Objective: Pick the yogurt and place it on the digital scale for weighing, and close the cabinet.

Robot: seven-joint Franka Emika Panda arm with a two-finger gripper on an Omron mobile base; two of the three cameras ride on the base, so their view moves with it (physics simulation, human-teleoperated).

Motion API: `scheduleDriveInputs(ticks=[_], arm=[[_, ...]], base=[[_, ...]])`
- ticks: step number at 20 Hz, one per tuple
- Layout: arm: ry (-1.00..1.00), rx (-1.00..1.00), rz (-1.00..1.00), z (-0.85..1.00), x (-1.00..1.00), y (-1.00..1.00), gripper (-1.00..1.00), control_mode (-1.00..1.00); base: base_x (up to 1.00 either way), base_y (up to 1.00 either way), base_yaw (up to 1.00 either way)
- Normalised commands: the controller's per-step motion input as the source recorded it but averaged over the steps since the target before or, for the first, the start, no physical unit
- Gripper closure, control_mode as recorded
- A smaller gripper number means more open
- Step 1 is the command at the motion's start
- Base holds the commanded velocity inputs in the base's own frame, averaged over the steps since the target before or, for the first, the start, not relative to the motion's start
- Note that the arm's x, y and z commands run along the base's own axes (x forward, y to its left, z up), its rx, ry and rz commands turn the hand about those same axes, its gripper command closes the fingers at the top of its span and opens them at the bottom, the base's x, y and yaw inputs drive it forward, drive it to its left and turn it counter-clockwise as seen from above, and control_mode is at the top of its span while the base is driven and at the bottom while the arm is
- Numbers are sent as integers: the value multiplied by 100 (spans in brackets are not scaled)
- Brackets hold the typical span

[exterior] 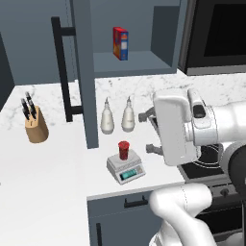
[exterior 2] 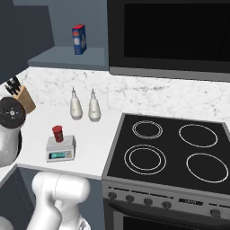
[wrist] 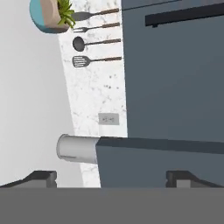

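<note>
I see the yogurt (exterior: 123,150), a small red cup with dark markings, standing upright on the top plate of the digital scale (exterior: 126,168), its long axis vertical. The scale is low and grey-white, its teal display facing the counter's front edge. Two white bottles (exterior: 107,117) stand just behind it near the marble backsplash, and a wooden knife block (exterior: 36,126) sits well off to the left. The cabinet (exterior: 87,72) door stands open, swung out edge-on over the counter just left of the scale, its long black bar handle (exterior: 65,69) vertical. A red-and-blue box (exterior: 120,43) stands on the shelf inside. My gripper (exterior: 150,132) hangs released and empty to the right of the scale, fingers (exterior: 144,116) pointing left toward the door edge. A black stovetop (exterior 2: 168,148) lies to the right.
</note>
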Motion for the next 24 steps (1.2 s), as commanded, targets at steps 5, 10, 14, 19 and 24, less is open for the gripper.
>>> scheduleDriveInputs(ticks=[5,10,14,19,24], arm=[[-13,5,-1,4,-23,76,-100,-100],[-8,9,-9,0,-5,75,-100,-100],[-4,9,-9,0,0,73,-100,-100],[-1,7,-3,-3,2,67,-100,-100],[-6,7,-16,-2,0,47,-100,-100]], base=[[0,0,0],[0,0,0],[0,0,0],[0,0,0],[0,0,0]])
